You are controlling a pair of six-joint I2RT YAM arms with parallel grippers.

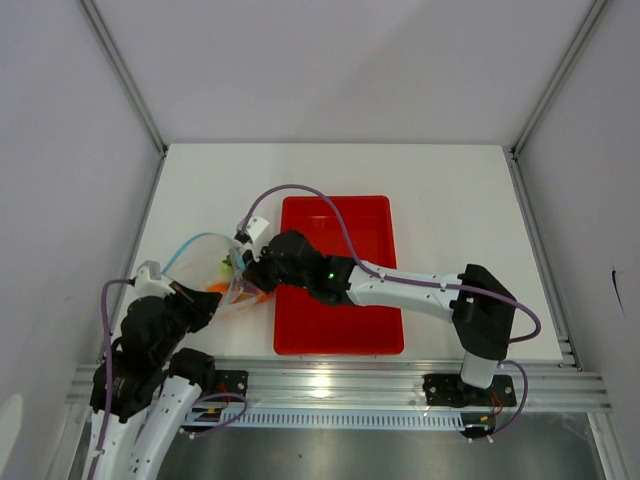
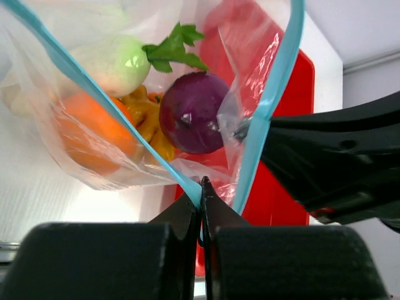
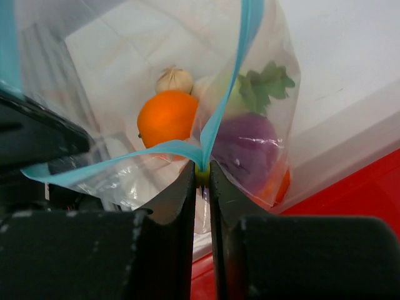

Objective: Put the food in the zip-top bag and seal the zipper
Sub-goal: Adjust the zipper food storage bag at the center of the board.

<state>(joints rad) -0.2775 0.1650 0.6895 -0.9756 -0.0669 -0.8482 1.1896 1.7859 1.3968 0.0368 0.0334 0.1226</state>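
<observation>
The clear zip-top bag (image 1: 205, 270) hangs between my two grippers, left of the red tray. Its blue zipper (image 2: 94, 87) gapes open in a loop. My left gripper (image 2: 201, 187) is shut on one end of the zipper strip. At the other end my right gripper (image 3: 203, 170) is shut on the zipper (image 3: 219, 106), with a small yellow-green bit between its tips. Inside the bag lie the food pieces: a white radish (image 2: 119, 59) with green leaves, a purple onion (image 2: 190, 112), yellow ginger (image 2: 147, 119), an orange (image 3: 167, 119) and garlic (image 3: 175, 79).
The red tray (image 1: 335, 325) lies right of the bag, and my right arm (image 1: 400, 285) reaches across it. White walls with metal frame posts close in the table's left, back and right sides. The aluminium rail runs along the near edge.
</observation>
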